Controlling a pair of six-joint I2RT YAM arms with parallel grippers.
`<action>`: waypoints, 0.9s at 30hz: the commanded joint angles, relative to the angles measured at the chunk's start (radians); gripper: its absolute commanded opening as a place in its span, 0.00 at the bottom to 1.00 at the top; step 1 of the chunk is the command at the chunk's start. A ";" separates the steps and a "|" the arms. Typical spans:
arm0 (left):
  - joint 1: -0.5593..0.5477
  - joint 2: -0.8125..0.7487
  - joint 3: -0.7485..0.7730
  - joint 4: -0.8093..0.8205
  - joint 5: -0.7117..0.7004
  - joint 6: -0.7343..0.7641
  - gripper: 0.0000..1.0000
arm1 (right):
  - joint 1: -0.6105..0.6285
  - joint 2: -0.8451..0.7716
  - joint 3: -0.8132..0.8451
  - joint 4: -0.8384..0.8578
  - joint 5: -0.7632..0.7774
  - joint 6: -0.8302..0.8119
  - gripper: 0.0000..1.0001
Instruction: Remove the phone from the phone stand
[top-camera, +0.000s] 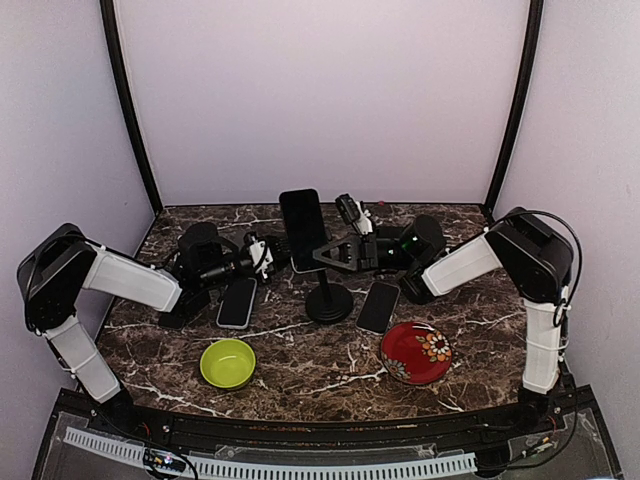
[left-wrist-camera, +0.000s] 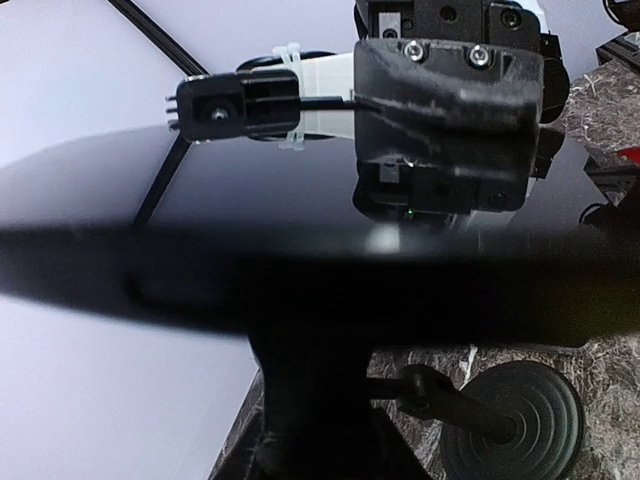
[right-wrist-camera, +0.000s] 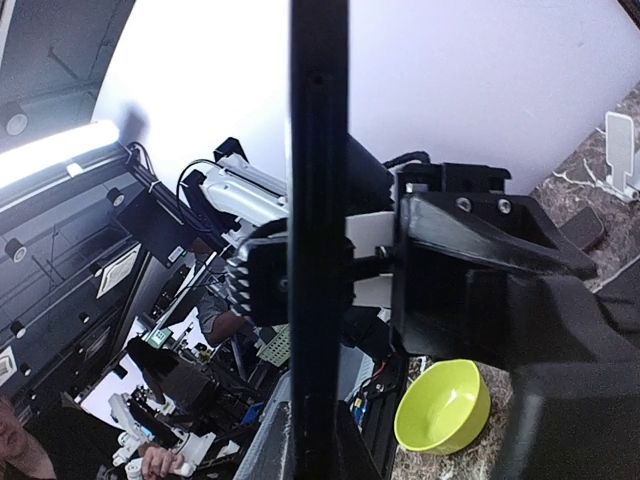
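We see the phone in the stand, middle of the bench. The left gripper pinches its left edge. The right gripper is pressed together on its right edge.

At mid table: stand, with phone mounted on top, upright. Against its left edge: left gripper; against its right edge: right gripper. Flat on the table just left of the stand base: second phone; just right of the base: third phone. Nearer the arms: bowl in front of the second phone, plate in front of and slightly right of the third phone, well apart from each other.
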 joint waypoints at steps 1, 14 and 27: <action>0.005 -0.005 0.005 0.013 -0.037 0.001 0.00 | 0.014 -0.007 0.030 0.168 0.022 0.028 0.00; 0.005 -0.031 0.023 -0.057 -0.040 0.028 0.00 | 0.003 -0.155 0.021 -0.010 0.017 -0.095 0.00; 0.003 -0.056 0.105 -0.214 0.011 0.079 0.07 | -0.086 -0.350 -0.065 -0.283 0.044 -0.279 0.00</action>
